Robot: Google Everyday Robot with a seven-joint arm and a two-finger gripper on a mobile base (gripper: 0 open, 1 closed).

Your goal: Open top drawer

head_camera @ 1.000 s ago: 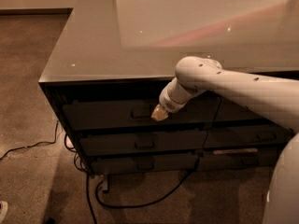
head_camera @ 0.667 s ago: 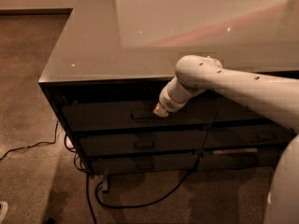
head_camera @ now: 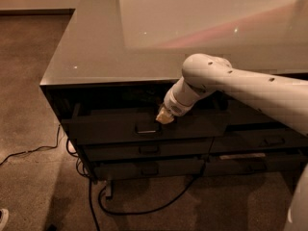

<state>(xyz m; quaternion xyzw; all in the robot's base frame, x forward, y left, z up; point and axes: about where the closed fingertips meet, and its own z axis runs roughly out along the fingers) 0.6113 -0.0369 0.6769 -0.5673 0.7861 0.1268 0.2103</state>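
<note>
Dark-grey and wide, the top drawer (head_camera: 110, 129) is sitting right under the glossy worktop (head_camera: 96, 47) and standing slightly proud of the fronts below, so the pull is looking begun but far from finished. Its loop handle (head_camera: 147, 128) is lying at 7 o'clock from the gripper (head_camera: 164, 116), just beside it; whether the gripper is open or closed cannot be told. Next, the arm (head_camera: 240, 83) is probably needing a sure hold and a straight outward draw. Counting: one top drawer, several handles, two shallower drawers (head_camera: 149, 149) beneath, one gripper.
</note>
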